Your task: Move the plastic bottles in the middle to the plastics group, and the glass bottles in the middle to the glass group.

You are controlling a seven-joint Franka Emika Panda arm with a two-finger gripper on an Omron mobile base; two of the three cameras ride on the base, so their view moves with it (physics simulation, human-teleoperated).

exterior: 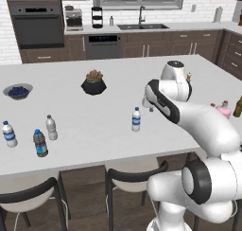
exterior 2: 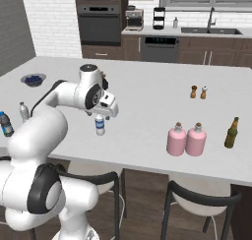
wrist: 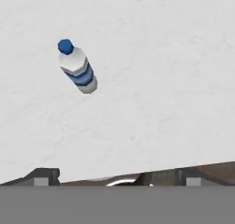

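A small water bottle (exterior: pixel 136 119) (exterior 2: pixel 100 125) with a blue label stands alone mid-counter near the front edge. In the hand view this bottle (wrist: pixel 77 67) lies up and to the left of the fingers. My gripper (exterior: pixel 150 109) (exterior 2: pixel 101 114) (wrist: pixel 118 177) hovers just above and beside it, open and holding nothing. At the left stand a clear blue-labelled bottle (exterior: pixel 8 134), a dark grey blue-capped bottle (exterior: pixel 40 143) (exterior 2: pixel 5 124) and a plain greyish bottle (exterior: pixel 51 127) (exterior 2: pixel 23 111). On the right, two squat pink bottles (exterior 2: pixel 176 139) (exterior 2: pixel 196 139) stand side by side near a dark olive bottle (exterior 2: pixel 231 133).
A dark pot with a succulent (exterior: pixel 93 83) sits toward the counter's back. A bowl of blue fruit (exterior: pixel 18 91) (exterior 2: pixel 33 79) rests at the far left. Salt and pepper shakers (exterior 2: pixel 198 92) stand behind the pink bottles. Stools (exterior: pixel 134 175) are tucked under the front edge.
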